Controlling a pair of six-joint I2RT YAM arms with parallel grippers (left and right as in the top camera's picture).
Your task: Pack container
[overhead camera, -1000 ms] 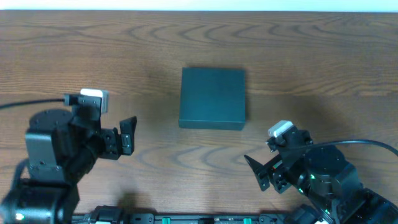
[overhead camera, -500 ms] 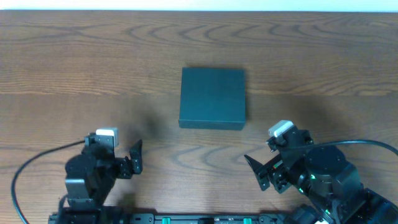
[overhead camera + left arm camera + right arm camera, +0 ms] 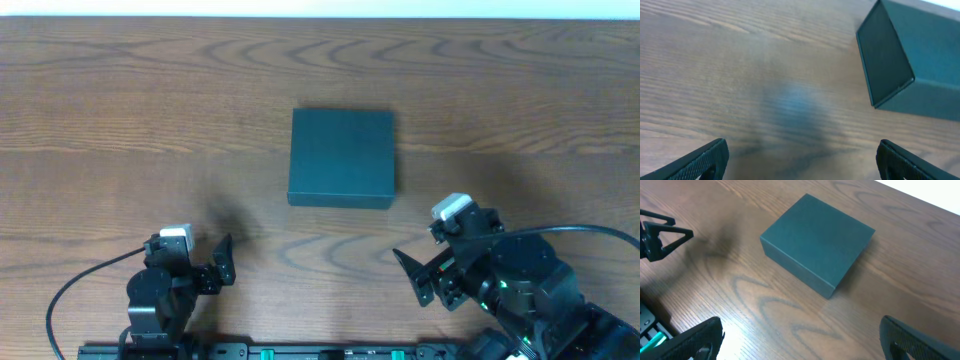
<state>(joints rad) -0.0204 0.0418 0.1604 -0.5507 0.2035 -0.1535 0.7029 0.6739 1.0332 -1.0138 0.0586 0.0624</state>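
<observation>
The container (image 3: 342,158) is a dark teal-grey square box lying shut in the middle of the wooden table. My left gripper (image 3: 218,268) sits low at the front left, open and empty, well short of the box. In the left wrist view the container (image 3: 910,55) fills the upper right, beyond the gripper (image 3: 802,162) and its widely parted fingers. My right gripper (image 3: 415,278) rests at the front right, also open and empty. From the right wrist the container (image 3: 817,242) lies ahead of the gripper (image 3: 802,340), shut.
Bare wood grain surrounds the box on all sides. The table's far edge (image 3: 320,18) meets a white strip. A black rail (image 3: 320,351) with green lights runs along the front edge. A cable (image 3: 70,285) loops from the left arm.
The left arm has pulled back from the left side to the front edge and folded low. The right arm and the box have not moved.
</observation>
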